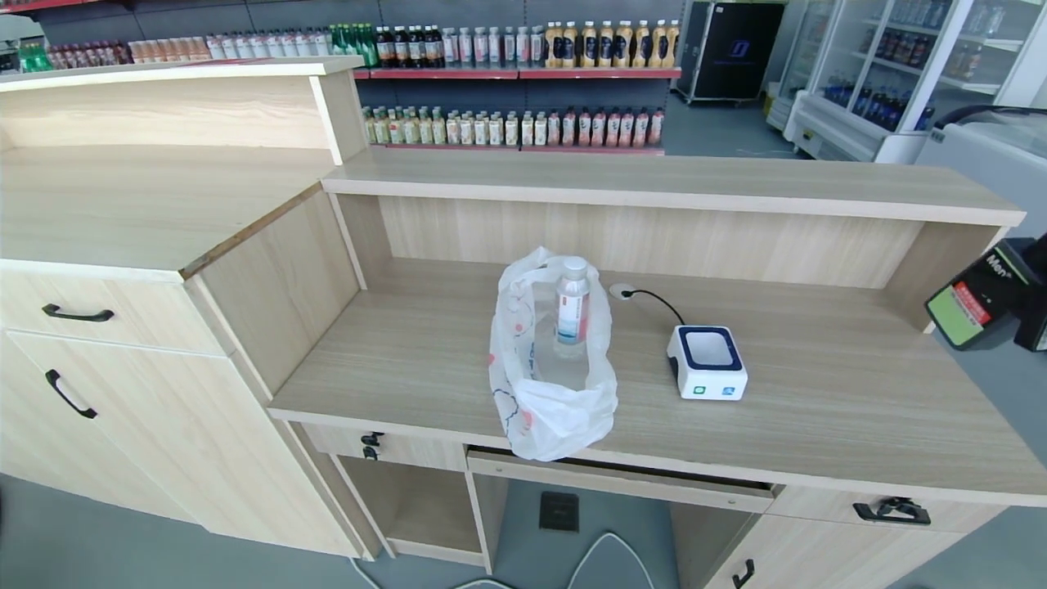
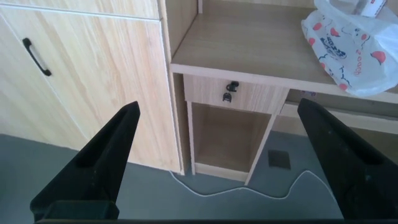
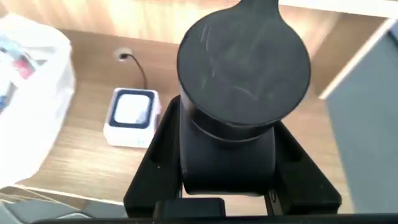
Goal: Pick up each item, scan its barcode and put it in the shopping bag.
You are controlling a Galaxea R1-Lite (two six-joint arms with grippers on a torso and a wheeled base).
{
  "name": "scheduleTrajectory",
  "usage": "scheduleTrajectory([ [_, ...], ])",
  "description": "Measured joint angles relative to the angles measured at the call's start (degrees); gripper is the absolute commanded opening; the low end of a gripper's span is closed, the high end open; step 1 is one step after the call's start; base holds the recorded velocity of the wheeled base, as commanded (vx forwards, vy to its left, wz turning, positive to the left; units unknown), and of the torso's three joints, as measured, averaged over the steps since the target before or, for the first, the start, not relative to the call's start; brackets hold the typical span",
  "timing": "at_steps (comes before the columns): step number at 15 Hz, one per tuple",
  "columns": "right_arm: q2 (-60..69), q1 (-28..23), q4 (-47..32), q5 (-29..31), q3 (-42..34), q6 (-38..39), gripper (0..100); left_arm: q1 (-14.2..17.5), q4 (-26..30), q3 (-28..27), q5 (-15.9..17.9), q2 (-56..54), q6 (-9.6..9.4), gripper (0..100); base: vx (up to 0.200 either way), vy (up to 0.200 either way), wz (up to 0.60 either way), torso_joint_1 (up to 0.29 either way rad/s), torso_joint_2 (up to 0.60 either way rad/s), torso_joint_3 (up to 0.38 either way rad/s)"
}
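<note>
The left gripper (image 2: 217, 107) hangs low by the cupboard (image 2: 93, 62), jaws wide apart, holding nothing. On the counter (image 1: 859, 393) the white bag (image 1: 548, 409) stands open with a water bottle (image 1: 572, 307) upright inside. Just right of it sits the scanner (image 1: 707, 362). Far right, past the counter's end, the right gripper (image 3: 227, 155) is clamped on a black bottle (image 1: 977, 298). The scanner lies left of that bottle, between it and the bag, so the right arm is nearer
</note>
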State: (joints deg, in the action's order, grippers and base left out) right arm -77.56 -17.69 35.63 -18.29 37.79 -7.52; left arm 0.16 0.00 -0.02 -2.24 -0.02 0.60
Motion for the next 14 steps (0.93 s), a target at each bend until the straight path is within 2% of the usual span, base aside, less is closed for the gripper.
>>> scheduleTrajectory([
  [1,-0.3,1.0,-0.3,-1.3,2.0,5.3,0,-0.1,0.0,0.0,0.0,0.0,0.0,100,0.0,0.0,0.0,0.0,0.0,0.0],
  [3,-1.4,1.8,0.7,-8.4,5.4,15.5,0,-0.1,0.0,0.0,0.0,0.0,0.0,100,0.0,0.0,0.0,0.0,0.0,0.0],
  [5,-3.1,1.6,4.7,-12.7,7.5,28.1,0,0.0,0.0,0.0,0.0,0.0,-0.02,100,0.0,0.0,0.0,0.0,0.0,0.0],
  [6,-4.5,1.4,7.1,-13.6,8.1,31.0,0,-0.1,0.0,0.0,0.0,0.0,0.0,100,0.0,0.0,0.0,0.0,0.0,0.0],
  [10,-11.0,-0.8,8.2,-14.5,9.5,34.7,0,-0.1,0.0,0.0,0.0,0.0,0.0,100,0.0,0.0,0.0,0.0,0.0,0.0],
  [12,-14.3,-2.0,8.2,-17.5,10.0,38.1,0,-0.1,0.0,0.0,0.0,0.0,0.0,100,0.0,0.0,0.0,0.0,0.0,0.0],
  [14,-17.3,-2.9,8.5,-20.0,10.8,38.1,0,-0.1,0.0,0.0,0.0,0.0,0.0,100,0.0,0.0,0.0,0.0,0.0,0.0],
])
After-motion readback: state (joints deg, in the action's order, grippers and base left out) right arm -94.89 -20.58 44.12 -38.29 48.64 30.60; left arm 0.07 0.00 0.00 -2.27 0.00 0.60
